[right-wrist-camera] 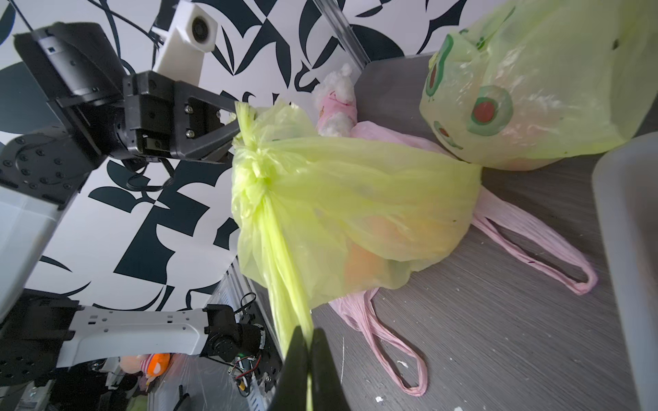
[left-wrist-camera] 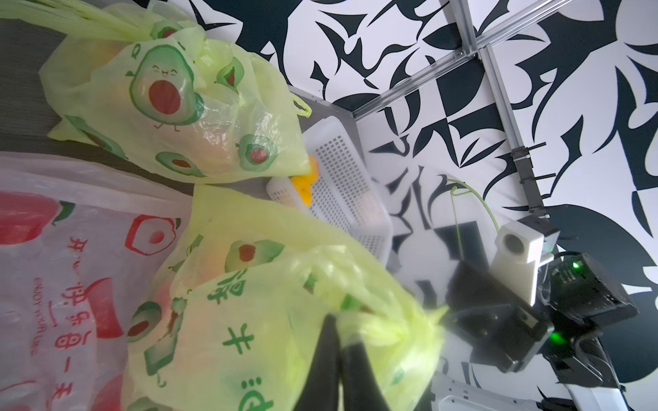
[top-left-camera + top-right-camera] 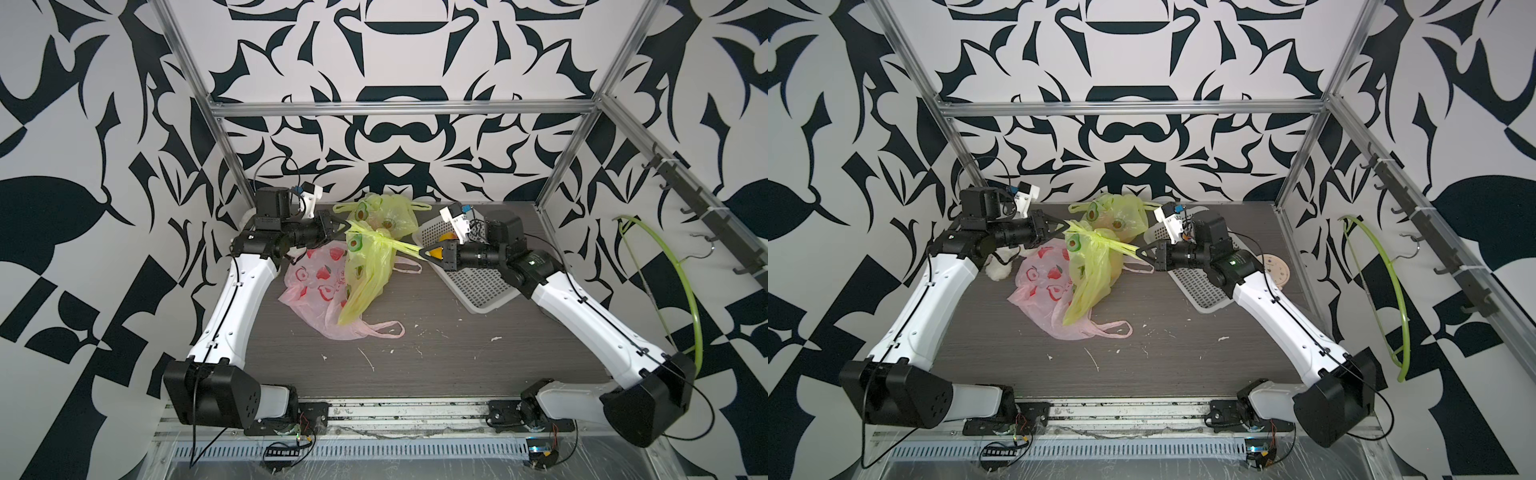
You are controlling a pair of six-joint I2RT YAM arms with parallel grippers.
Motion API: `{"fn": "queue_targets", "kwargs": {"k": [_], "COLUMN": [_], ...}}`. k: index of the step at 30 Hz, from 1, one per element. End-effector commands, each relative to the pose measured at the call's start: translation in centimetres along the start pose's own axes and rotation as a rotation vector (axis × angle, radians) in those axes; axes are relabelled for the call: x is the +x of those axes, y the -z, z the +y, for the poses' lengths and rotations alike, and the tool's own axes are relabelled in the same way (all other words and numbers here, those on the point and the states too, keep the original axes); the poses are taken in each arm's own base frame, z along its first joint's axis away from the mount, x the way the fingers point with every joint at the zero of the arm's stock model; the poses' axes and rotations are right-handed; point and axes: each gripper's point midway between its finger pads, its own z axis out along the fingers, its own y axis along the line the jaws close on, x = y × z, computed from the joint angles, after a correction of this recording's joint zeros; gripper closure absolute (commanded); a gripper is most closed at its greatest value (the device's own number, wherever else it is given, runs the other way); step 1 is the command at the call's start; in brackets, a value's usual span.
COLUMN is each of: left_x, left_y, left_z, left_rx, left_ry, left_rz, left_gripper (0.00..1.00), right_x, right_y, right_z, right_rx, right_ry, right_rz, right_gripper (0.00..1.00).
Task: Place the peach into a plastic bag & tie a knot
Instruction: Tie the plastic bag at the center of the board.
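A yellow-green plastic bag [image 3: 368, 266] [image 3: 1090, 270] with avocado prints hangs stretched between both grippers, its lower part resting on the table. Its neck is bunched into a knot [image 1: 254, 167]. The peach [image 1: 366, 263] shows only as an orange shape through the bag wall. My left gripper [image 3: 348, 226] [image 3: 1066, 226] [image 2: 338, 320] is shut on one bag handle close to the knot. My right gripper [image 3: 422, 252] [image 3: 1138, 251] [image 1: 307, 329] is shut on the other handle, a taut strip [image 1: 285, 270] running from the knot.
A pink printed bag [image 3: 320, 291] lies under the held bag. Another yellow-green bag [image 3: 384, 212] sits at the back. A white perforated tray [image 3: 478, 282] with an orange fruit [image 3: 446, 237] lies under the right arm. A plush toy [image 3: 998, 270] sits under the left arm.
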Motion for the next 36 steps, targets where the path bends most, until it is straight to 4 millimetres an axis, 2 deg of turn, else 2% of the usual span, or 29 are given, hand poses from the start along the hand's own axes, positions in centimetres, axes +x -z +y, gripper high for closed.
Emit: {"fn": "queue_targets", "kwargs": {"k": [1,4,8,11,12,14,16,18,20,22,25,28,32,36], "left_x": [-7.4,-8.7,-10.0,-10.2,-9.8,-7.3,-4.1,-2.6,-2.4,-2.2,-0.6,-0.4,-1.0,-2.2], "left_y": [5.2,6.0,5.8,5.2,4.4,1.9,-0.6,-1.8,-2.3,-3.1,-4.6,-4.4,-3.7,-2.9], "left_z": [7.7,8.0,6.1,4.4,3.2,0.1,-3.3,-4.9,-4.4,-2.8,-1.3,-1.3,-2.7,-4.8], "left_rx": [-0.328,-0.319,-0.229,-0.167,-0.121,-0.062,-0.068,-0.101,-0.106,-0.14,-0.136,-0.123,-0.091,0.013], "left_ry": [-0.017,-0.021,-0.079,-0.125,-0.146,-0.209,-0.324,-0.384,-0.326,-0.272,-0.226,-0.217,-0.233,-0.192], "left_rz": [-0.281,-0.308,-0.333,-0.312,-0.287,-0.172,-0.085,-0.082,-0.093,-0.113,-0.062,-0.086,-0.113,-0.162], "left_gripper": [1.0,1.0,1.0,1.0,1.0,1.0,1.0,1.0,1.0,1.0,1.0,1.0,1.0,1.0], "right_x": [1.8,1.0,-1.4,-4.3,-5.1,-6.4,-6.4,-5.6,-4.9,-4.1,-3.5,-2.5,-1.9,-2.8], "right_y": [3.5,3.4,2.1,0.4,-0.3,-1.9,-4.3,-6.6,-8.5,-10.3,-11.7,-11.9,-11.6,-10.8], "right_z": [-4.4,-4.4,-4.2,-3.8,-3.4,-2.2,0.0,2.0,3.5,3.7,2.1,-0.1,-0.4,-0.1], "right_rx": [0.186,0.18,0.141,0.086,0.056,0.026,-0.011,-0.052,-0.08,-0.083,-0.036,0.049,0.053,0.072], "right_ry": [-0.108,-0.107,-0.116,-0.131,-0.139,-0.118,-0.072,-0.038,-0.017,-0.024,-0.046,-0.036,-0.038,-0.013], "right_rz": [0.016,0.008,-0.009,-0.022,-0.024,-0.023,0.015,0.061,0.096,0.121,0.144,0.172,0.184,0.155], "right_gripper": [1.0,1.0,1.0,1.0,1.0,1.0,1.0,1.0,1.0,1.0,1.0,1.0,1.0,1.0]}}
